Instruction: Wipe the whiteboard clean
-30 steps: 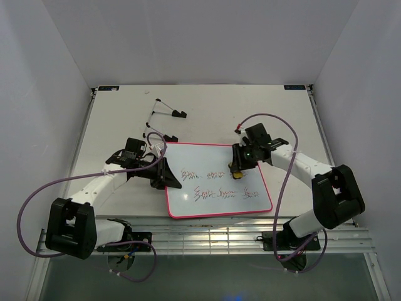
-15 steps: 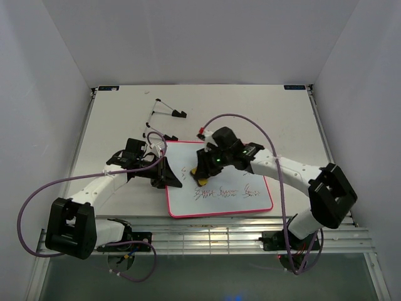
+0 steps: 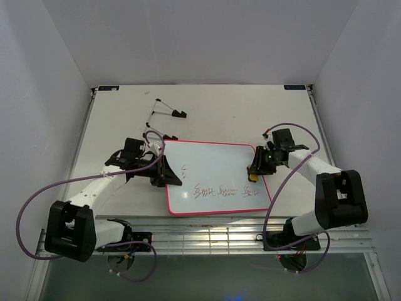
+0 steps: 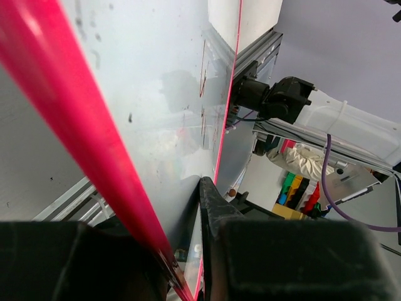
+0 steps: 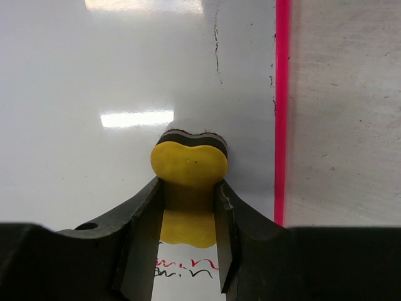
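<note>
So the whiteboard (image 3: 213,162) is tilted over the counter (image 3: 250,116), its left side held up, toward the front edge, roughly in the middle between the two arms. The left tool (image 3: 165,174) is clamped onto the board's left edge; in the wrist view the pink border runs right between its fingers. The right tool (image 3: 254,169) sits over the board's right side, just inside the border. It's squeezing a yellow eraser (image 5: 188,164) that's pressed on the white surface. A row of handwriting (image 3: 225,190) runs along the near side.
</note>
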`<state>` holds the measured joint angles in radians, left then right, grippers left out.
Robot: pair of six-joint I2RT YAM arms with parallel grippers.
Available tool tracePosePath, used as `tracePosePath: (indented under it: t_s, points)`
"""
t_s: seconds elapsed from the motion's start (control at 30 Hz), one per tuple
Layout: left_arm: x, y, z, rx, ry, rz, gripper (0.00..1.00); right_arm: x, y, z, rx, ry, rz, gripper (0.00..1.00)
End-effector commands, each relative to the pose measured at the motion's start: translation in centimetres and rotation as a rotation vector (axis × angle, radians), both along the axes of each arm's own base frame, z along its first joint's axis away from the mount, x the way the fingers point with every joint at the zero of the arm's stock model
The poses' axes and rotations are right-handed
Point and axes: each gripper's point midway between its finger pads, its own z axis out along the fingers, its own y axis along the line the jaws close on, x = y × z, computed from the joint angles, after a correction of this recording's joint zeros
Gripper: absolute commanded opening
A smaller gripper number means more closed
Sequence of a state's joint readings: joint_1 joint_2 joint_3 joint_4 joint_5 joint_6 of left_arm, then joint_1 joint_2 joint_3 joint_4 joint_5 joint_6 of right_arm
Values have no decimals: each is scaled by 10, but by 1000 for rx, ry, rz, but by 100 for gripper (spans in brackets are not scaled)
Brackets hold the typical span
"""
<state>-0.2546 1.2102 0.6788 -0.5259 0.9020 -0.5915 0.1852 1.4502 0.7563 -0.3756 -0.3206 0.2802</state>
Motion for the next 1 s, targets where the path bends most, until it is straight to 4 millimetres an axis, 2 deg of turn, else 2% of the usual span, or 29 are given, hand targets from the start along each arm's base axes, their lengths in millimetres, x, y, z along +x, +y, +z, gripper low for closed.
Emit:
tracePosePath:
  t_s: [0.0, 0.07, 0.13, 0.17, 0.23, 0.27, 0.3, 0.33, 0.37, 0.4, 0.43, 0.47, 0.5, 0.53, 0.57, 0.63, 0.67, 0.77, 0.83, 0.87, 0.9, 0.97]
  points:
    - [42, 10, 1, 100, -286, 36, 0, -44, -25, -31, -147, 165, 44, 19]
    - [39, 7, 5, 69, -292, 22, 0, -41, -23, -27, -145, 160, 55, 19]
    - [35, 3, 7, 30, -292, -3, 0, -34, -1, -17, -64, 130, 96, 19]
    - [32, 0, 9, 3, -281, -23, 0, -39, 22, -11, -47, 109, 171, 19]
    - [32, -2, 10, -14, -280, -33, 0, -31, 63, 10, 12, 44, 247, 19]
    - [32, -3, 12, -22, -287, -40, 0, -44, 98, 20, 41, 13, 346, 20]
    - [31, -4, 15, -42, -294, -52, 0, -48, 123, 32, 96, -2, 380, 20]
    - [31, -5, 18, -49, -299, -56, 0, -44, 149, 48, 135, -42, 416, 20]
    - [31, -5, 19, -54, -305, -60, 0, -58, 180, 59, 167, -72, 497, 20]
    - [30, -7, 21, -65, -312, -69, 0, -63, 198, 66, 176, -88, 532, 19]
    - [30, -7, 22, -70, -313, -72, 0, -59, 222, 77, 187, -113, 558, 19]
    - [29, -7, 23, -76, -313, -76, 0, -77, 239, 78, 171, -104, 618, 20]
    - [27, -8, 24, -87, -316, -86, 0, -78, 250, 79, 155, -114, 636, 20]
    - [27, -8, 25, -91, -316, -89, 0, -82, 259, 68, 132, -95, 659, 20]
    - [25, -9, 25, -94, -318, -92, 0, -86, 277, 81, 145, -124, 696, 19]
    - [25, -9, 27, -97, -323, -92, 0, -93, 287, 68, 108, -92, 733, 19]
    - [25, -9, 27, -99, -323, -93, 0, -91, 296, 75, 109, -119, 760, 19]
    - [25, -9, 32, -101, -336, -89, 0, -78, 290, 64, 25, -129, 743, 19]
    - [25, -8, 33, -97, -338, -78, 0, -66, 271, 53, -76, -131, 702, 19]
    - [27, -8, 33, -91, -339, -72, 0, -54, 259, 49, -114, -131, 662, 19]
    - [27, -8, 33, -90, -338, -70, 0, -47, 238, 36, -186, -119, 620, 19]
    - [27, -8, 35, -91, -343, -70, 0, -30, 205, 28, -223, -90, 541, 19]
